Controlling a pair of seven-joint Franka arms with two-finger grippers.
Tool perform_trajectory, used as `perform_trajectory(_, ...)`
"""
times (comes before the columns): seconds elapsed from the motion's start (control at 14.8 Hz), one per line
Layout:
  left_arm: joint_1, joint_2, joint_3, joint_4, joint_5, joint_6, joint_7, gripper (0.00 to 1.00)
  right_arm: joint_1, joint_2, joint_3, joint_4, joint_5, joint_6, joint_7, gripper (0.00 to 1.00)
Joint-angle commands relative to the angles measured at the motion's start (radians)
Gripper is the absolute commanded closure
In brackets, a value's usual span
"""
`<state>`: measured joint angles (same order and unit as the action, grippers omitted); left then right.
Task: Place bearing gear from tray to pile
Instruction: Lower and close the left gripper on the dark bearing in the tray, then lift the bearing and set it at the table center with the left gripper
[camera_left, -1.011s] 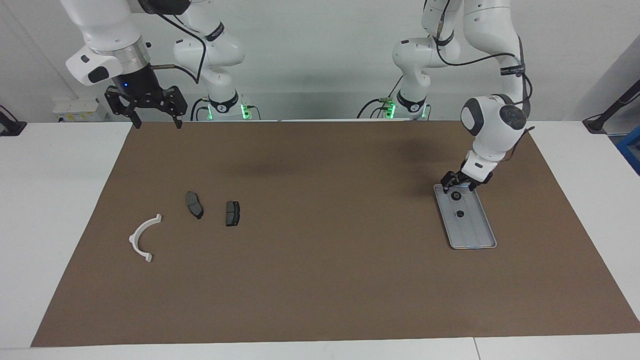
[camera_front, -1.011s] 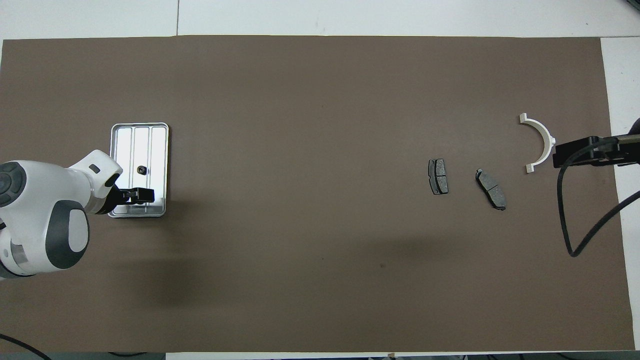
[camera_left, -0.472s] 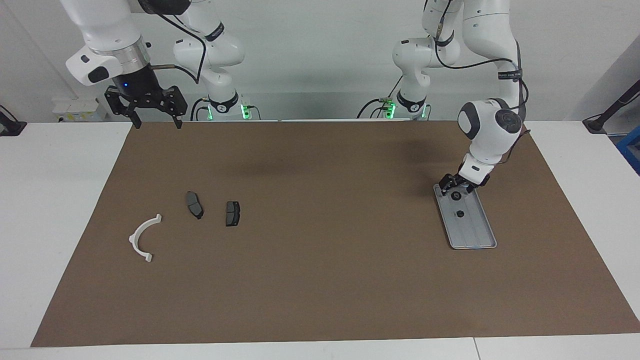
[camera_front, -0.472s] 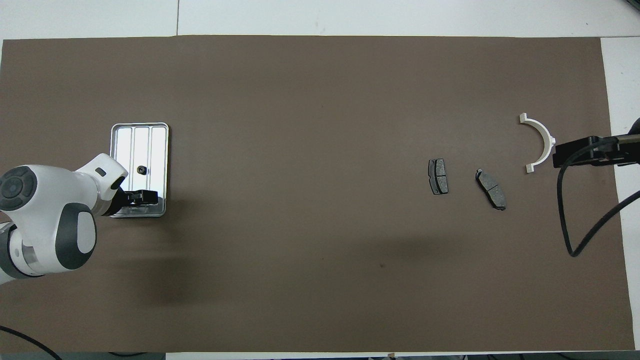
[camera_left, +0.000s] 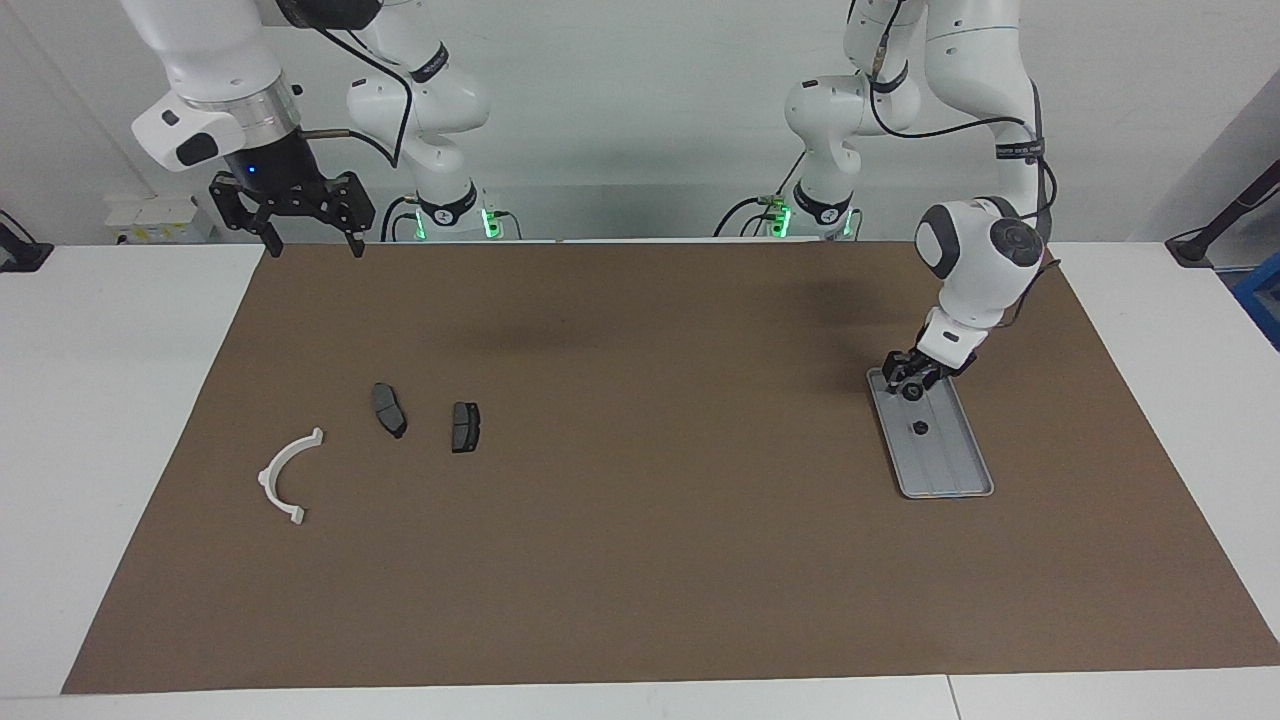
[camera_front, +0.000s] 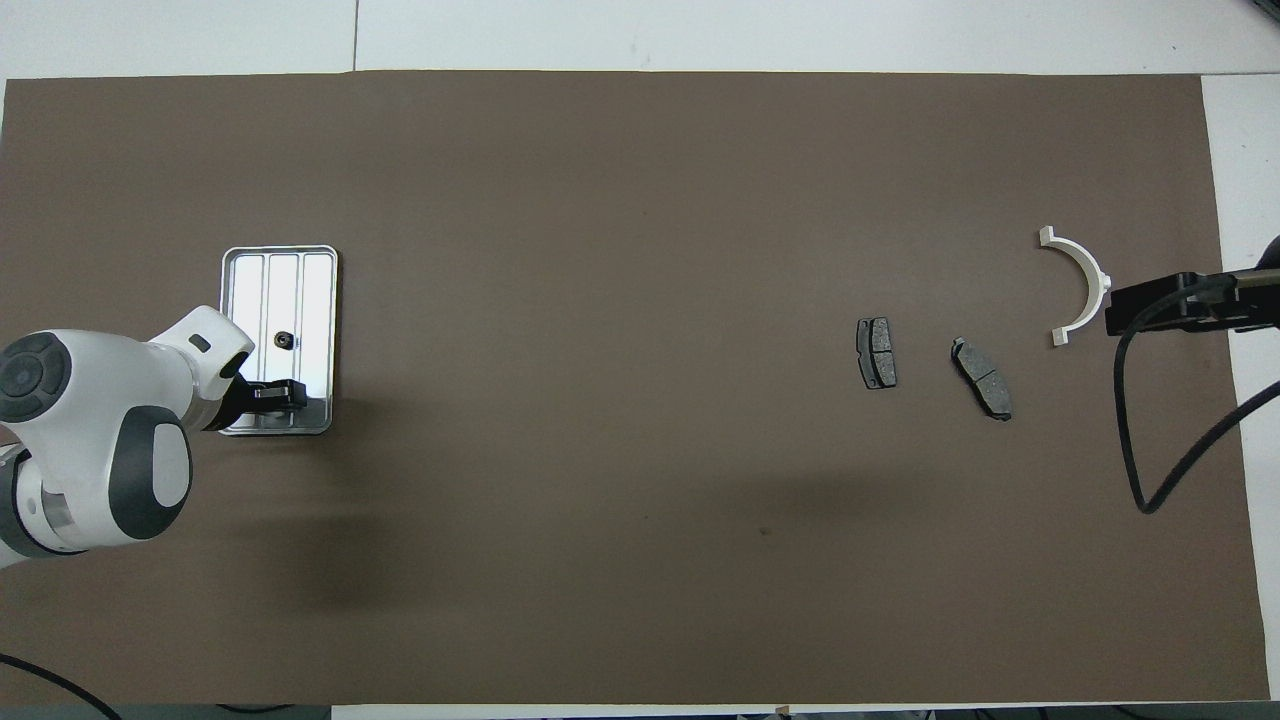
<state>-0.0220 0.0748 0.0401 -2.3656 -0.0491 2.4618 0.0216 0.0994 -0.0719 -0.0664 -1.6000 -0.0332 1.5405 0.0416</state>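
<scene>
At the tray's (camera_left: 940, 455) robot-side end, left gripper (camera_left: 909, 380) pinches a small black bearing gear (camera_left: 911, 391); right gripper (camera_left: 305, 238) waits wide open over the mat's (camera_left: 640, 560) side edge. No readable labels.

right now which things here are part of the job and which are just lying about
Part of the job:
- small black round bearing gear at the left claw
- flat ribbed silver metal tray
- pile: white curved plastic half-ring bracket, two dark grey brake pads

Lying about:
- second small black part in the tray
- brown mat
</scene>
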Motion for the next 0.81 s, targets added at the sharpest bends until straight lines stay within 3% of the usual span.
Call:
perform_trajectory(0.0, -0.003, 0.016, 0.0, 0.017, 0.0, 0.009, -0.002, 1.0, -0.001, -0.019, -0.001, -0.021, 0.006, 0.021, -0.035, 0.0)
perform_trajectory(0.27, 0.001, 0.014, 0.0, 0.138, 0.0, -0.13, -0.006, 1.0, -0.001, -0.019, 0.0, -0.023, 0.006, 0.021, -0.035, 0.0)
perform_trajectory(0.54, -0.022, 0.017, -0.002, 0.481, -0.002, -0.484, -0.081, 1.0, -0.001, -0.019, 0.0, -0.023, 0.006, 0.021, -0.035, 0.0)
perform_trajectory(0.74, -0.183, 0.079, 0.0, 0.624, 0.0, -0.52, -0.332, 1.0, 0.0, -0.019, 0.0, -0.023, 0.006, 0.021, -0.035, 0.0)
